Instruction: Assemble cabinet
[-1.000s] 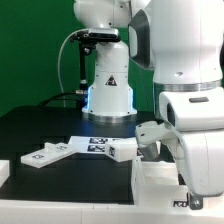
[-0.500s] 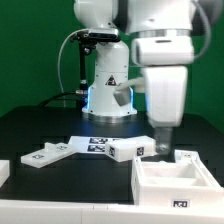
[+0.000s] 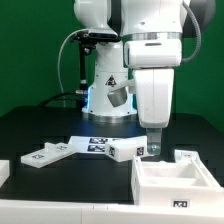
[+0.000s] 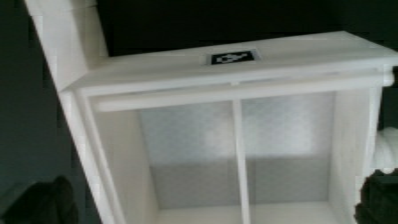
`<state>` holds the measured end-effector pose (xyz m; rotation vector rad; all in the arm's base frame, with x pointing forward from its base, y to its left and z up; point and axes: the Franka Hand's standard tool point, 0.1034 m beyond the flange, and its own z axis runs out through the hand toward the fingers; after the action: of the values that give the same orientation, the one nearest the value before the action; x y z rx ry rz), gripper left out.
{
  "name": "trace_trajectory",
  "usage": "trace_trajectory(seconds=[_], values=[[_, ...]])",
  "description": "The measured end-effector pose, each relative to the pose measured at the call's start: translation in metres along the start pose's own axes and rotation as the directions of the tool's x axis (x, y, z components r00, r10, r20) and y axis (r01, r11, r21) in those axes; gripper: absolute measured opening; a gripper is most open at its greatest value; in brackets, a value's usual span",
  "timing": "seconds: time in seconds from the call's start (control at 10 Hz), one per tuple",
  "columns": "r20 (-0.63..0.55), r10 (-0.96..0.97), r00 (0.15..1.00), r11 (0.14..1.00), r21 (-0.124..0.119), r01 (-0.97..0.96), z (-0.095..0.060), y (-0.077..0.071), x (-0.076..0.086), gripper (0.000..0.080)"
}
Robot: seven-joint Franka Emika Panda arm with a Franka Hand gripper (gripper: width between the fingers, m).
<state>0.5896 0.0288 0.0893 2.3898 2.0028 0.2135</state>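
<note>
1. Fingers (image 4: 39, 200) of the two-finger gripper (image 3: 153, 148) are spread wide and released; nothing is grasped.
2. Gripper position: just above the far rim of the white plastic cabinet box (image 3: 172, 183).
3. Cabinet box: rests on the black table (image 3: 40, 125), opening upward. The wrist view shows a thin line dividing its interior in two and a square black-and-white tag (image 4: 231, 57) on one wall.
4. White rectangular block (image 3: 122, 150): just beside the cabinet box, toward the exterior view's left.

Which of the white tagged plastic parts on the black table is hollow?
The large white open-topped plastic box at the exterior view's right, below the pincer; the others are flat white panels or a small white block.
</note>
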Motion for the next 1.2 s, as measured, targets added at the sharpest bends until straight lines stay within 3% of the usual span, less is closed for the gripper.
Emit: trace_trajectory(seconds=[0.2,0.3,0.4,0.6,0.8,0.9,1.1,1.2], values=[[0.025,0.079,0.997,0.995,-0.058,-0.078,-0.002,-0.027,-0.056,0.0796],[0.037,0.125,0.991,0.991,-0.061,-0.123,0.001,-0.043,-0.085,0.0796],[0.045,0.144,0.989,0.989,-0.045,-0.142,0.004,-0.05,-0.098,0.0796],[0.042,0.141,0.989,0.989,-0.048,-0.139,0.004,-0.048,-0.093,0.0796],[0.04,0.154,0.987,0.987,-0.049,-0.152,0.004,-0.05,-0.1,0.0796],[0.034,0.222,0.975,0.974,-0.054,-0.22,0.007,-0.06,-0.126,0.0796],[0.049,0.386,0.921,0.922,-0.027,-0.385,0.01,-0.085,-0.181,0.0796],[0.066,0.48,0.875,0.876,0.009,-0.482,0.016,-0.096,-0.189,0.0796]])
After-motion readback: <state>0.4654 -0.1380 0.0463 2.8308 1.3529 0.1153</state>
